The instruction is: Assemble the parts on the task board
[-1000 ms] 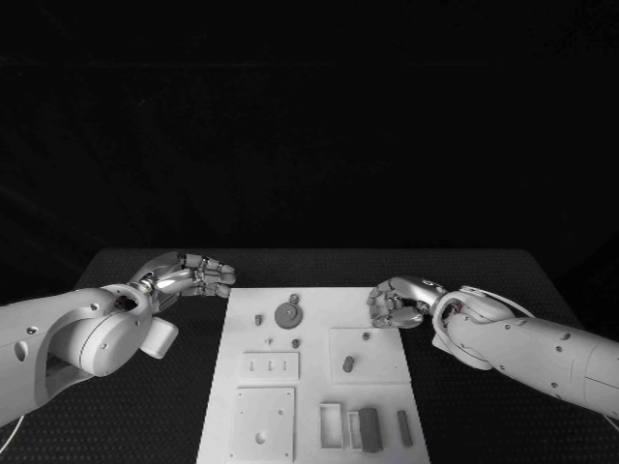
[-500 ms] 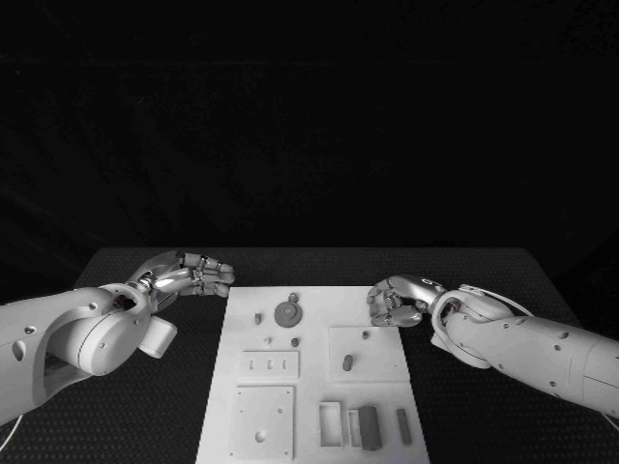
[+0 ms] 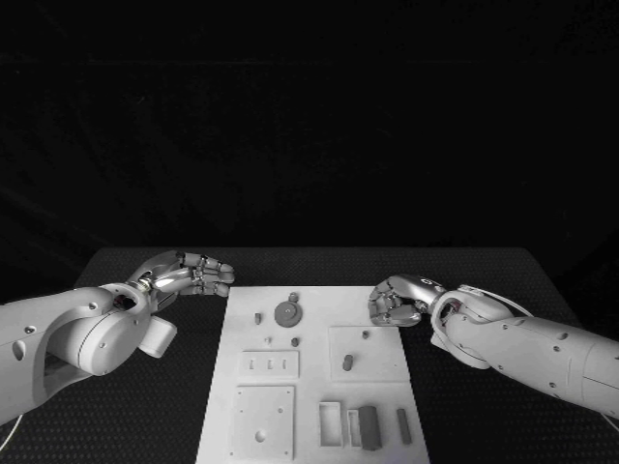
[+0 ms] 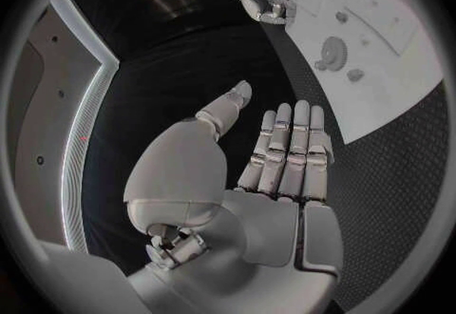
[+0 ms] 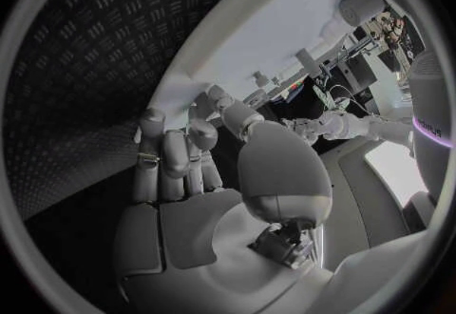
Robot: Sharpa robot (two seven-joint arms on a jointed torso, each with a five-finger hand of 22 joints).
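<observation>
I see the black table [image 3: 157, 406], the white task board [image 3: 316, 387] along its middle, my left hand [image 3: 187, 275] off the board's far left corner, fingers apart and holding nothing, my right hand [image 3: 400, 301] at its far right edge, fingers curled on nothing, grey parts [image 3: 289, 313] lying on the board

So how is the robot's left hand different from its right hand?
The left hand hangs over the black table beside the task board; the right hand hangs at the board's opposite edge, partly over it. The left hand's fingers lie straighter; the right hand's curl in more. Both are silver and hold nothing.
</observation>
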